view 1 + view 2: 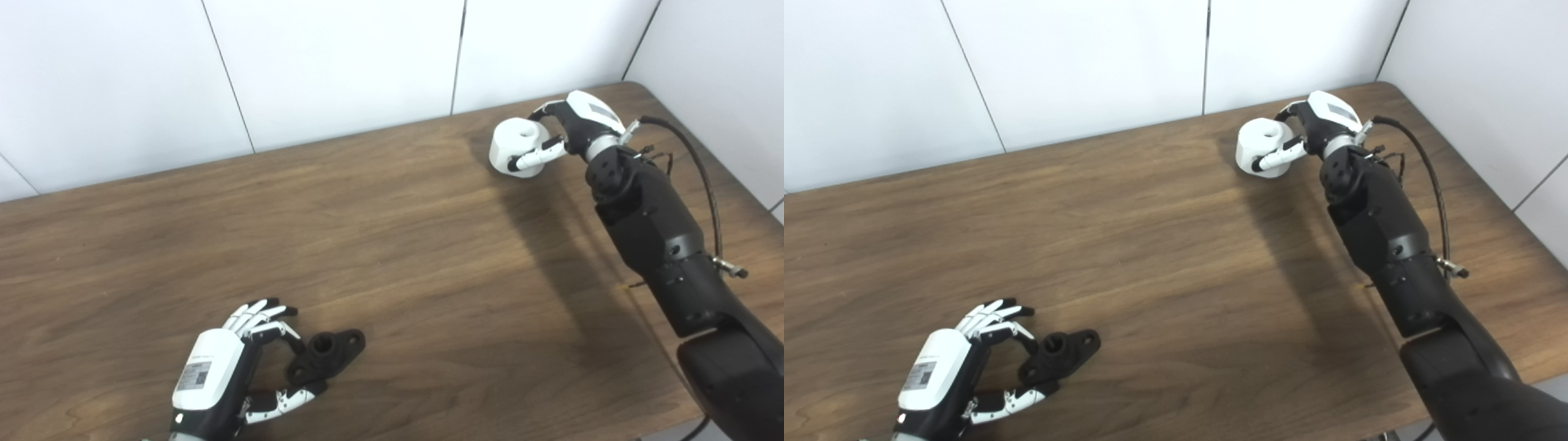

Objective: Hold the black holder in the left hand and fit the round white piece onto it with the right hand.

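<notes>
The black holder [329, 353] lies flat on the wooden table [392, 257] near the front left. My left hand [245, 361] is closed on its near end, with fingers [264, 316] spread behind it and the thumb [285, 401] in front; the holder rests on the table. The round white piece [513, 142], a short cylinder with a hole in its top, is at the far right. My right hand [566, 131] is shut on it, thumb [539, 156] across its front and fingers behind. I cannot tell whether it is lifted off the table.
White wall panels [343, 67] rise behind the table and at the right corner. The table's right edge [723, 153] runs close beside my right arm, with a black cable [704, 177] looping off the forearm. Bare wood lies between the two hands.
</notes>
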